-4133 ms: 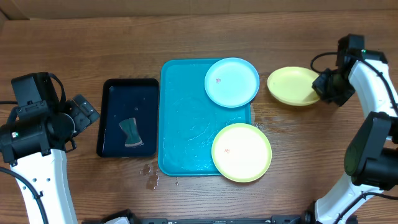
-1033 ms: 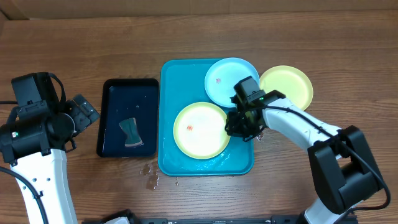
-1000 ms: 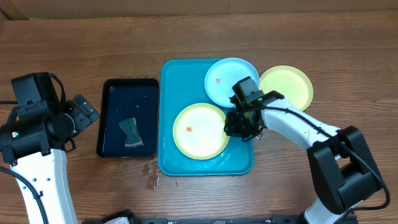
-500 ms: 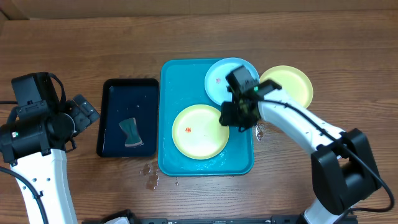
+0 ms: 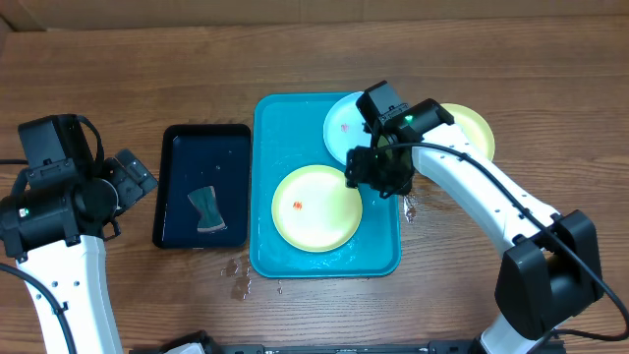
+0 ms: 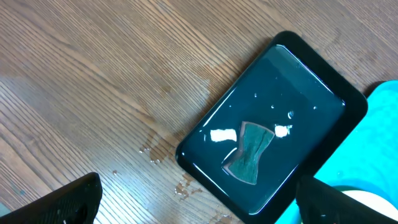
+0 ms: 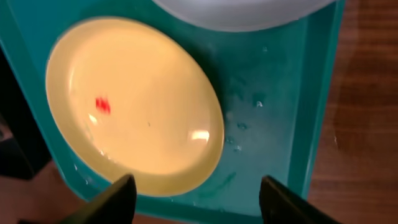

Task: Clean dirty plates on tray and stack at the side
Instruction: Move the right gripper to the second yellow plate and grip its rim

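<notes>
A pale yellow-green plate with a red speck lies flat in the near half of the turquoise tray. A light blue plate, also speckled, sits at the tray's far right corner, partly hidden by my right arm. A second yellow-green plate rests on the table right of the tray. My right gripper hovers open over the first plate's right edge, its fingers apart with nothing between them. My left gripper stands open left of the black tray, holding nothing.
A smaller black tray holding water and a green sponge-like piece lies left of the turquoise tray. Water drops spot the wood near both trays' front corners. A cardboard edge runs along the table's far side.
My right gripper has opened, let go of the yellow-green plate and lifted away toward the blue plate. The plate stays flat in the tray. The left arm has not moved.
</notes>
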Tool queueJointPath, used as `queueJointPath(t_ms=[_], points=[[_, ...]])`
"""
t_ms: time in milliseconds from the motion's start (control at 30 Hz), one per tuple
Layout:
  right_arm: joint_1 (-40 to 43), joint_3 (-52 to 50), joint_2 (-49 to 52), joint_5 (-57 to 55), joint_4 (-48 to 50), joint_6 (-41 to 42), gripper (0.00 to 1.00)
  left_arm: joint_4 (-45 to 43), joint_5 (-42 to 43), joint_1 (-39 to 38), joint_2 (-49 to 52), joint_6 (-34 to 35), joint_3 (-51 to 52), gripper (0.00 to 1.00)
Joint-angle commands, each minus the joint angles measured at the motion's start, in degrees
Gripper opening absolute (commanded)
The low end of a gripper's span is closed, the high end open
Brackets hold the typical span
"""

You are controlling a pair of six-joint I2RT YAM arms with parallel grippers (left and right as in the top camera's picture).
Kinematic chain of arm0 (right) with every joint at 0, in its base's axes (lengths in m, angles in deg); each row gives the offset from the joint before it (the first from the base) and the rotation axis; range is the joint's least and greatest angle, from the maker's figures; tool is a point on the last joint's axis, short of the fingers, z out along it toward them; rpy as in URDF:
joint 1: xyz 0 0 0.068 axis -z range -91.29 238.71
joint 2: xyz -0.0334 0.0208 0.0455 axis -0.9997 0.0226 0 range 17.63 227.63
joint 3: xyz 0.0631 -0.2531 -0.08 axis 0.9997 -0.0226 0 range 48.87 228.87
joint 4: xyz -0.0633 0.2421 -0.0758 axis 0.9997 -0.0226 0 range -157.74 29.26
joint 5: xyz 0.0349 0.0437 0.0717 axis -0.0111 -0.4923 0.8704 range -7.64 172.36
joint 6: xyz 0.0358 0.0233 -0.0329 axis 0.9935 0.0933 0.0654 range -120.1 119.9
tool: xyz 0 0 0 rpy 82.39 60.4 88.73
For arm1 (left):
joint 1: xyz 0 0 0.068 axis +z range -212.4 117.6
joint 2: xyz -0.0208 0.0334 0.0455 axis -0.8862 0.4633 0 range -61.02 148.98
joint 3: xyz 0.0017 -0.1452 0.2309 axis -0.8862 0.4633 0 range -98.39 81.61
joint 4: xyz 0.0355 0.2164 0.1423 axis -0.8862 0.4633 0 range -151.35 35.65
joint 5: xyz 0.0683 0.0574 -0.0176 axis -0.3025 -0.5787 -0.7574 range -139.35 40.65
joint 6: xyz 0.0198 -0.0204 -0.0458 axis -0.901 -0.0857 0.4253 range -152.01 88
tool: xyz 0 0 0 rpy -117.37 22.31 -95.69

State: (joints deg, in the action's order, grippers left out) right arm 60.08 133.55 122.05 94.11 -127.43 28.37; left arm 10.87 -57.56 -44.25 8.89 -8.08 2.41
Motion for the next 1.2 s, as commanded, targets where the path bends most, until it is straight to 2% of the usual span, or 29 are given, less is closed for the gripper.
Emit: queueJointPath(t_ms=[0,367,433,633,800,933,1067,1100,1167], points=[[-0.52,0.76,-0.37,0.11,-1.29,0.55,0.54,-0.07,-0.55,0.20,0.13,0.96,-1.22,1.00],[-2.29,-7.93,-0.37,-2.71,3.98,10.27,0.50,-0.07,-0.52,0.20,0.13,0.96,-1.22,1.00],[-2.62,-10.69,-0.37,-2.64,6.82,13.20,0.42,-0.07,-0.52,0.20,0.13,0.96,-1.22,1.00],[-5.60,-16.04,-0.37,-2.45,14.47,17.16,0.33,-0.07,-0.52,0.20,0.13,0.96,-1.22,1.00],[-8.79,-18.86,-0.37,-2.82,20.11,18.84,0.31,-0.07,-0.52,0.20,0.13,0.96,-1.22,1.00],[-9.64,-19.96,-0.37,-6.08,21.00,21.29,0.29,-0.07,-0.52,0.20,0.13,0.96,-1.22,1.00],[-9.62,-20.39,-0.37,-8.15,21.16,21.29,0.16,-0.07,-0.52,0.20,0.13,0.96,-1.22,1.00],[-9.62,-20.39,-0.37,-9.94,21.92,21.29,0.09,-0.07,-0.52,0.20,0.13,0.96,-1.22,1.00],[-9.55,-20.39,-0.37,-12.15,23.04,21.24,0.04,-0.07,-0.55,0.20,0.13,0.96,-1.22,1.00]])
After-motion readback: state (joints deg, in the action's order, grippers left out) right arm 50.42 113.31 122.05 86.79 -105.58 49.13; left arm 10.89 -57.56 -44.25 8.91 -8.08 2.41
